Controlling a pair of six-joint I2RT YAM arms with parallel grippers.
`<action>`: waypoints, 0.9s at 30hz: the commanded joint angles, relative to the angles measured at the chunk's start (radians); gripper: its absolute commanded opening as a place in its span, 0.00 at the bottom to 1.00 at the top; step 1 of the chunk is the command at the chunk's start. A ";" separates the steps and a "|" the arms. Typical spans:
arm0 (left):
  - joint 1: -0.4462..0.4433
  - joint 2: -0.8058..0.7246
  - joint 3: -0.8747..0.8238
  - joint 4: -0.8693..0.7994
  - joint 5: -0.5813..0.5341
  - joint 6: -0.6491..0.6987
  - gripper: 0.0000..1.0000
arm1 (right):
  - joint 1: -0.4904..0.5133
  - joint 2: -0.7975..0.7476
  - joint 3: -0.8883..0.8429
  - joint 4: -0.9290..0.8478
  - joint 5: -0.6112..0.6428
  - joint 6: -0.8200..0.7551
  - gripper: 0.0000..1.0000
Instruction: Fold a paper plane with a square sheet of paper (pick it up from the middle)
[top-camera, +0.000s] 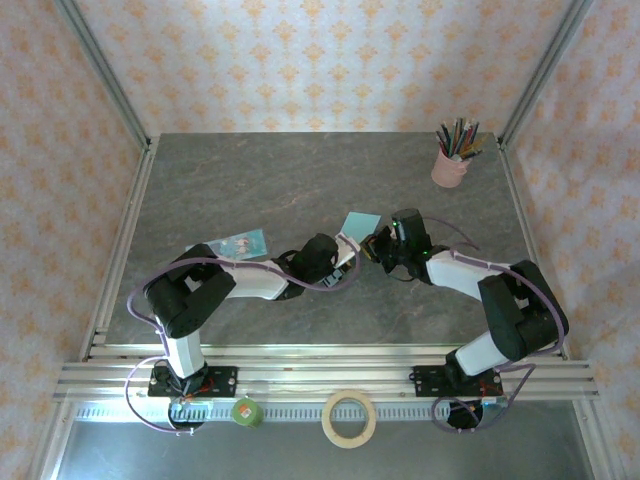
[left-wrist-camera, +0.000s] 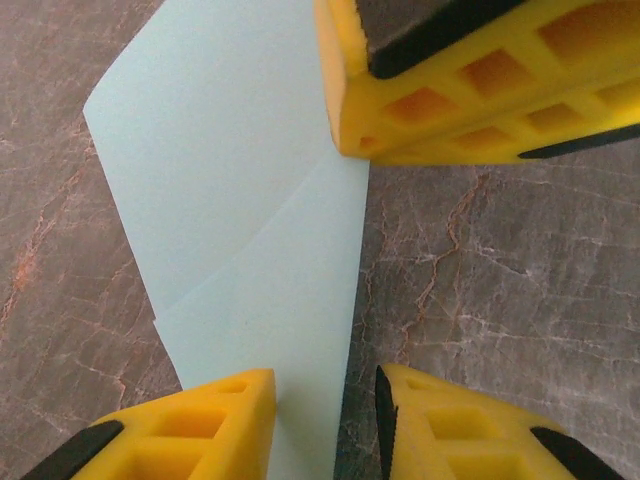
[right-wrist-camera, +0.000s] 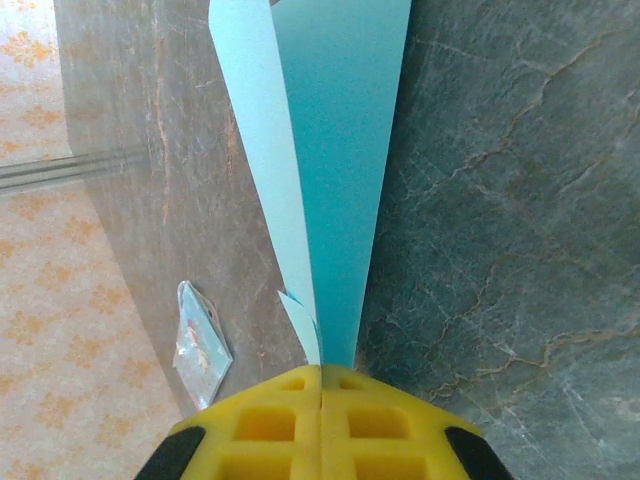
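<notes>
Near the middle of the tabletop (top-camera: 300, 180), a shade toward its right edge: the square sheet of paper (top-camera: 360, 222), creased down to a narrower, two-layered shape. Found it pinched at one edge by the right jaws, clenched flat together with no gap, and fanning straight away from that pinch, long axis in line with their reach. Found the left jaws set astride the end nearest the left arm (top-camera: 250, 280), parted by a clear gap, with the folded strip running up between them and onward to the tip of the right jaws. Could not tell whether either left jaw touched the paper, nor whether the sheet lay on the tabletop or hung just clear of it. Judged the coming move to turn on that line-up: paper lengthwise through the left jaws, one long edge within the gap, enough for catching it with a plain squeeze and no sideways shift. Judged both arms about equally near, the right arm (top-camera: 470, 275) serving as anchor. Noted the small pale blue card (top-camera: 240, 243) well apart, toward the left edge.
</notes>
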 joint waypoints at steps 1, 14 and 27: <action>0.002 0.003 -0.018 0.053 0.006 -0.004 0.34 | -0.010 -0.021 -0.002 0.023 -0.034 0.019 0.01; 0.002 0.011 -0.038 0.084 0.032 -0.039 0.18 | -0.027 -0.022 -0.009 0.005 -0.052 0.008 0.17; 0.022 0.030 -0.082 0.128 0.126 -0.155 0.16 | -0.085 -0.106 -0.010 -0.094 0.059 -0.049 0.45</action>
